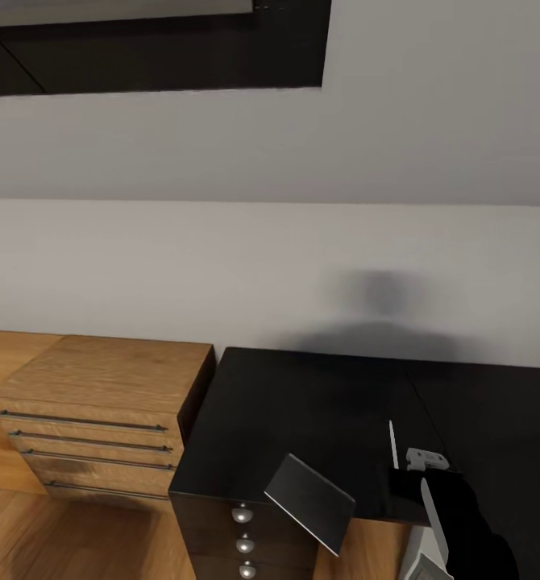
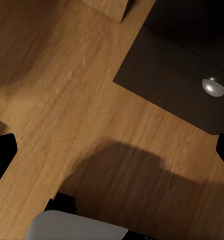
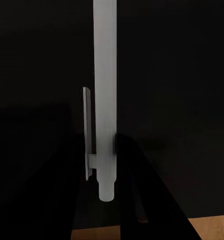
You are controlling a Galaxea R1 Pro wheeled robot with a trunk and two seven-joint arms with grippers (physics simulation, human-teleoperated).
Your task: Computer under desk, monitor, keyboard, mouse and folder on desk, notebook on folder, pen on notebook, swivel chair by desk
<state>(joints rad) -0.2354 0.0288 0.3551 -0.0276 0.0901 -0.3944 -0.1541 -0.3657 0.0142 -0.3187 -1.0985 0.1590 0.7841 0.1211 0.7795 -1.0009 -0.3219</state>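
Black desk top (image 1: pixel 318 411) runs along a plain white wall (image 1: pixel 222 266) in the head view, a light wooden drawer chest (image 1: pixel 101 419) beside its left end. Near the front edge the right gripper (image 1: pixel 400 471) holds the white pen (image 1: pixel 393 445) over the top.

Left wrist view: oak floor (image 2: pixel 66 100), the left gripper's fingertips (image 2: pixel 1 152) wide apart.

Right wrist view: dark fingers (image 3: pixel 142 200) clamp the pen (image 3: pixel 104 90) over the black surface.

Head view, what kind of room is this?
Probably a bedroom or home office corner: a black desk against a plain white wall, a light wooden drawer chest beside it, and wood flooring. The right gripper holds a pen.
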